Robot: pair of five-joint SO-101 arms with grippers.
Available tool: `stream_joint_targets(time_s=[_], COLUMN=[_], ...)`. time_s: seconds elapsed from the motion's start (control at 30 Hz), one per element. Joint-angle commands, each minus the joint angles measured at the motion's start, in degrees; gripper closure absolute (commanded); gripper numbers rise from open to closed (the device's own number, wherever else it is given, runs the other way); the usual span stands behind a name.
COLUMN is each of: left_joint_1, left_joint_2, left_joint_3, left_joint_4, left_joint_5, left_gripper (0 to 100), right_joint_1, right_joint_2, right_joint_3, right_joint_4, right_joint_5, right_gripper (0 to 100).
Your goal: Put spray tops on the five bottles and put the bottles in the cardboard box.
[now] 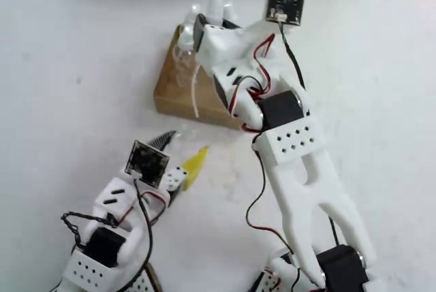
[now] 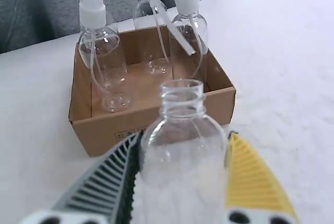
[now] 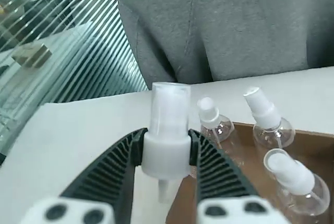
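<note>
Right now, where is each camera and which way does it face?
High view: fixed overhead, looking down on cardboard box, both arms.
Left wrist view: on the left arm, facing the box; grey and yellow jaws clamp an uncapped bottle.
Right wrist view: on the right arm, over the box; black jaws clamp a spray top.
Both wrist views share the box's three capped bottles.
</note>
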Motion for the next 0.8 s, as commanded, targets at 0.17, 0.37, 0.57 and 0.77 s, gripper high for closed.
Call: stream_joint_targets(time_s=[0.17, 0.37, 0.57, 0.77], left_joint_1=[-1.1, -2.2, -2.2, -2.2], left_joint_2=[-1.2, -1.1, -1.1, -1.1], left_joint_3=[-0.4, -0.4, -0.4, -0.4], left_joint_4=[-4.1, -4.8, -4.6, -4.5], left_joint_5=[-0.1, -0.1, -0.1, -0.1], left_gripper=[98, 98, 98, 98], right_joint_1=[-0.5, -0.5, -0.5, -0.4], right_joint_2=[-9.5, -16.1, -19.6, -20.4], right_joint_3=[5.5, 17.1, 27.0, 28.7], right_joint_4=[-1.8, -12.8, -29.0, -33.1], right_joint_5=[-4.7, -4.7, -4.7, -4.7], right_gripper=[98.1, 98.1, 98.1, 98.1])
